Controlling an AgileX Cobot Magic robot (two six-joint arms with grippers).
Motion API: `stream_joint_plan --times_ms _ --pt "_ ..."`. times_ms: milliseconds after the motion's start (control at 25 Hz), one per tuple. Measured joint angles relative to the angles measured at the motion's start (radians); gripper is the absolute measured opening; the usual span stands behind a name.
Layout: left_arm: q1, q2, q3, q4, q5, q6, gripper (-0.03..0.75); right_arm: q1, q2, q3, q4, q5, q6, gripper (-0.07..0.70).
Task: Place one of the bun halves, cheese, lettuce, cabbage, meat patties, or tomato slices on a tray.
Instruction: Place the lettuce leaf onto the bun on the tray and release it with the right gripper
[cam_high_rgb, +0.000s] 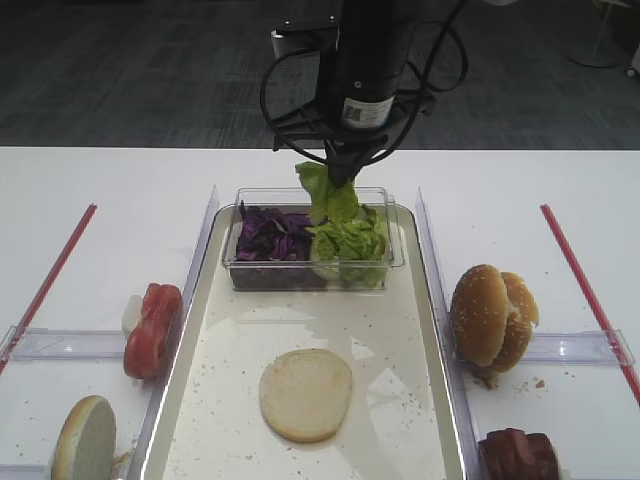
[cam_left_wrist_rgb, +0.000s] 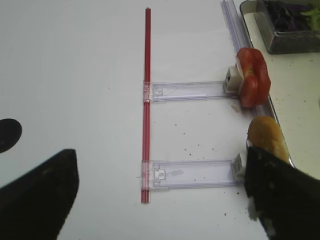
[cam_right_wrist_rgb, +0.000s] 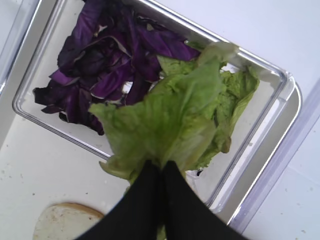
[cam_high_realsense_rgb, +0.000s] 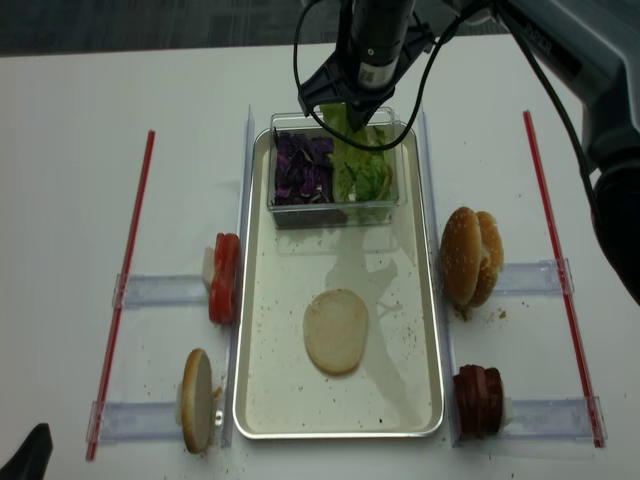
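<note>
My right gripper (cam_high_rgb: 341, 172) is shut on a bright green frilly lettuce leaf (cam_high_rgb: 328, 195), which hangs from the closed black fingertips (cam_right_wrist_rgb: 150, 185) just above the clear tub (cam_high_rgb: 312, 272). More lettuce (cam_right_wrist_rgb: 235, 95) and purple cabbage (cam_high_rgb: 270, 235) lie in that tub, at the far end of the silver-rimmed tray (cam_high_rgb: 240, 340). A pale flat bun half (cam_high_rgb: 305, 393) lies on the tray floor. My left gripper (cam_left_wrist_rgb: 160, 200) stands open over bare table left of the tray, nothing between its fingers.
Left of the tray, tomato slices (cam_high_rgb: 152, 328) and a bun half (cam_high_rgb: 83, 440) stand on clear holders. On the right are sesame bun halves (cam_high_rgb: 490, 318) and meat patties (cam_high_rgb: 518, 455). Red strips (cam_high_rgb: 50, 275) mark both sides of the white table.
</note>
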Motion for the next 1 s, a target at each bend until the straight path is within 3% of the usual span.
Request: stream_joint_plan --times_ms 520,1000 --pt "0.000 0.000 0.000 0.000 0.000 0.000 0.618 0.046 -0.036 0.044 -0.007 0.002 0.002 0.047" --pt "0.000 0.000 0.000 0.000 0.000 0.000 0.618 0.060 -0.340 0.523 -0.002 -0.016 0.002 0.047"
